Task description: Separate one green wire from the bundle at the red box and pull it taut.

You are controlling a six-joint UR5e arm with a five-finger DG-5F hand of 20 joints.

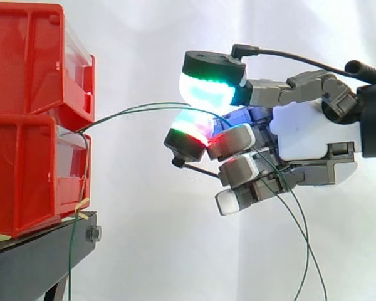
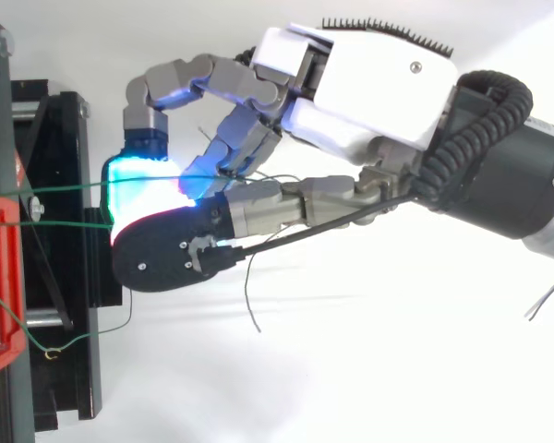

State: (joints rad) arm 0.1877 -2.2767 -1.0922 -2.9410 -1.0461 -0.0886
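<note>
Well, the green wire point(image 1: 144, 108) leaves the front of the red box point(image 1: 25, 125) and runs almost level, slightly arched, to the hand point(image 1: 307, 135). The hand stands well off from the box and pinches the wire between two glowing pads point(image 1: 207, 93). The wire's length points straight away from the box, so I'd judge the pull goes that way. I can read no writing on the box.

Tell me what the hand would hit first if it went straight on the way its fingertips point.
Probably the fronts of the stacked red bins, which sit level with the hand in the side view. Only the green wire it pinches spans the gap, though sideways alignment is less certain.
</note>
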